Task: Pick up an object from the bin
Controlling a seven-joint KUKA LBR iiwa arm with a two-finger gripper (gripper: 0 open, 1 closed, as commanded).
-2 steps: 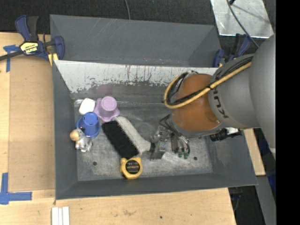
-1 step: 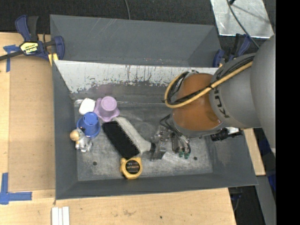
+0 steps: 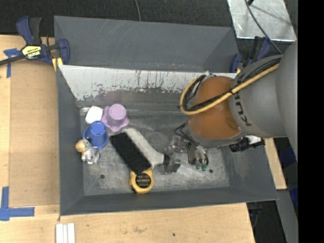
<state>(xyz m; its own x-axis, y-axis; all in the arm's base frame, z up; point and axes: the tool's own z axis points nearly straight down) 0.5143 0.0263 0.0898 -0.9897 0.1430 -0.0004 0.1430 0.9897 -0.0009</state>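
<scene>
Gripper low over bin floor | black brush just beside, view-left | spread or pinched: cannot tell

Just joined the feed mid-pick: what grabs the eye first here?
The arm's orange cover dominates the right of the bin, with the gripper low over the floor just right of a black brush lying diagonally mid-bin. At the left sits a bright cluster: a purple cup, a blue cup and a white piece, and a yellow tape measure lies near the front wall.
</scene>
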